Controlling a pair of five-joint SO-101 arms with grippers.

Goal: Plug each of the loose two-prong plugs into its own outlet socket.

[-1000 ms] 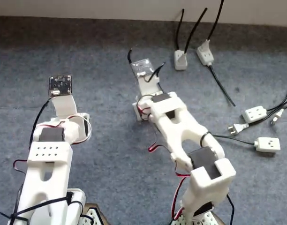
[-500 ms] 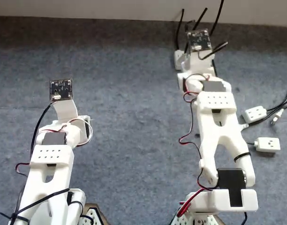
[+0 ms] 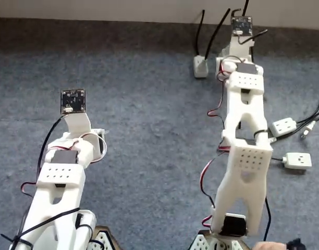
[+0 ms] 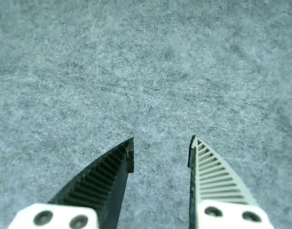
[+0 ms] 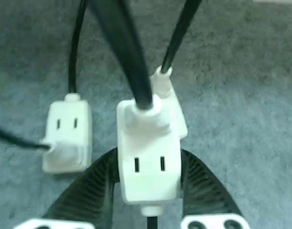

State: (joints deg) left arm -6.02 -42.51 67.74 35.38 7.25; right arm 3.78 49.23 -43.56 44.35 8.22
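A white outlet socket [image 5: 148,143] with two slots and a thick black cord is held above the grey carpet at the far back. My right gripper [image 5: 148,164] is closed on the socket, one dark finger close along each side. Behind the socket sits another white piece [image 5: 171,98] with its own cord. A second white socket [image 5: 67,131] lies beside it, also seen in the high view [image 3: 200,66]. The right arm [image 3: 243,104] stretches far back. My left gripper [image 4: 160,143] is open over bare carpet, and the left arm [image 3: 65,156] is at the near left.
Two more white sockets [image 3: 283,125] [image 3: 297,160] lie right of the right arm. A loose plug [image 3: 306,133] on a black cord sits near the right edge. A pale wall strip [image 3: 123,10] runs along the back. Grey carpet [image 3: 149,130] spreads between the arms.
The right arm has swung from the middle of the carpet to the far back right and stretched out over the socket there. The left arm has shifted only slightly.
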